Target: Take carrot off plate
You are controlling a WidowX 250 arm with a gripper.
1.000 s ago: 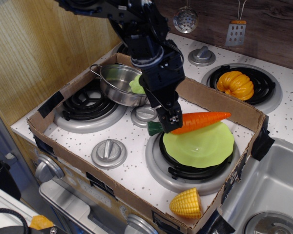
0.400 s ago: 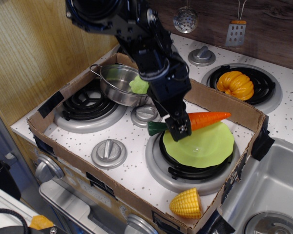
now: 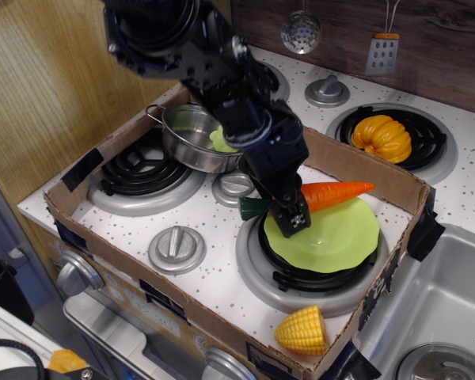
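Note:
The orange carrot (image 3: 336, 193) lies across the far rim of the light green plate (image 3: 332, 237), its green stub (image 3: 252, 208) sticking out to the left past the rim. The plate sits on the front right burner. My black gripper (image 3: 291, 215) comes down from the upper left, with its fingers at the carrot's thick end, in front of it. The fingers hide the carrot's thick end. Whether the jaws are closed on the carrot does not show.
A steel pot (image 3: 191, 136) with a green item inside stands beside the front left burner. A pumpkin (image 3: 381, 137) sits on the far right burner. A corn piece (image 3: 302, 329) lies at the front. A cardboard wall (image 3: 356, 170) surrounds the stove top. A sink (image 3: 435, 317) is at right.
The gripper has moved right and down along the carrot toward the plate. The carrot has stayed in about the same place across the plate's rim.

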